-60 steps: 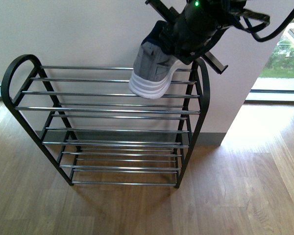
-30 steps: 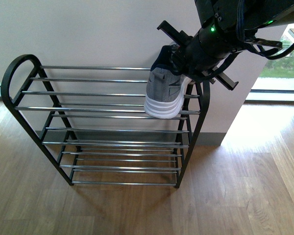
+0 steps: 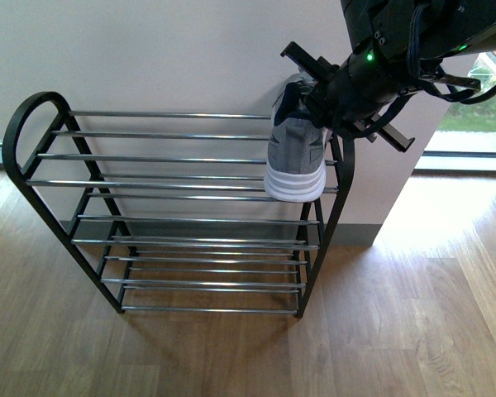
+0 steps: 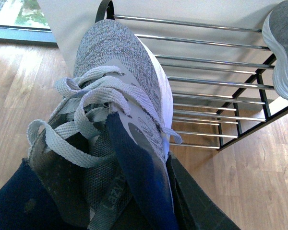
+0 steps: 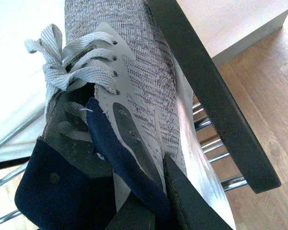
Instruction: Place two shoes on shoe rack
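The shoe rack (image 3: 182,178) stands on a pale wooden plank floor (image 3: 231,356) with its back against a white wall. It has a black frame with rounded loops at both ends and four tiers of chrome bars. At the right end of its top tier a grey sneaker (image 3: 296,157) has its toe toward the wall, its grey heel facing forward over the front bars; whether it actually bears on them cannot be told.

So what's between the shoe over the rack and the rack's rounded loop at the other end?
Nothing but the top shelf's bare chrome bars: the front view shows no object between the shoe and the left loop.
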